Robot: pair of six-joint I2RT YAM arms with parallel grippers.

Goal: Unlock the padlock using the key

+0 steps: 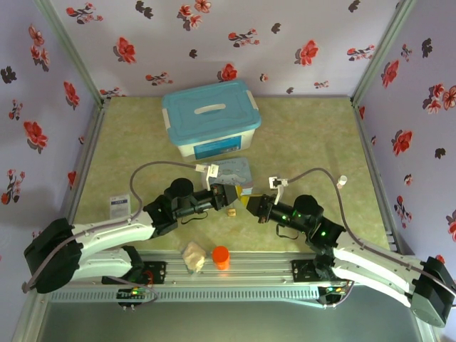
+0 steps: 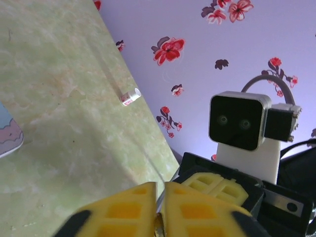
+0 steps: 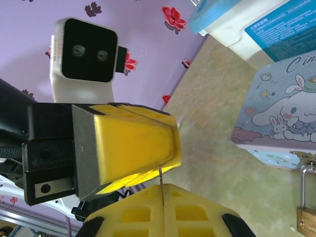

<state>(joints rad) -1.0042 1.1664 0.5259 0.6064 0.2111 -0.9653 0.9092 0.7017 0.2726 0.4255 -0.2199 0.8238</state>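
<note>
My two grippers meet tip to tip above the middle of the table. The right gripper (image 1: 249,202) (image 3: 162,190) is shut on the key (image 3: 160,177), a thin silvery sliver that stands up out of its yellow fingers. The left gripper (image 1: 237,194) (image 2: 160,186) is shut too, and the key's (image 2: 161,200) free end runs in between its fingers (image 3: 138,143). The padlock (image 1: 231,211) (image 3: 306,217), a small brass block with a wire shackle, lies on the table just below the grippers, beside the pale-blue cartoon tin (image 1: 235,171) (image 3: 284,113).
A white box with a blue lid (image 1: 210,117) stands behind the tin. An orange cylinder (image 1: 221,256) and a beige lump (image 1: 193,256) sit near the front rail. A small white tube (image 1: 342,181) (image 2: 131,97) lies by the right wall. A white card (image 1: 119,203) is at left.
</note>
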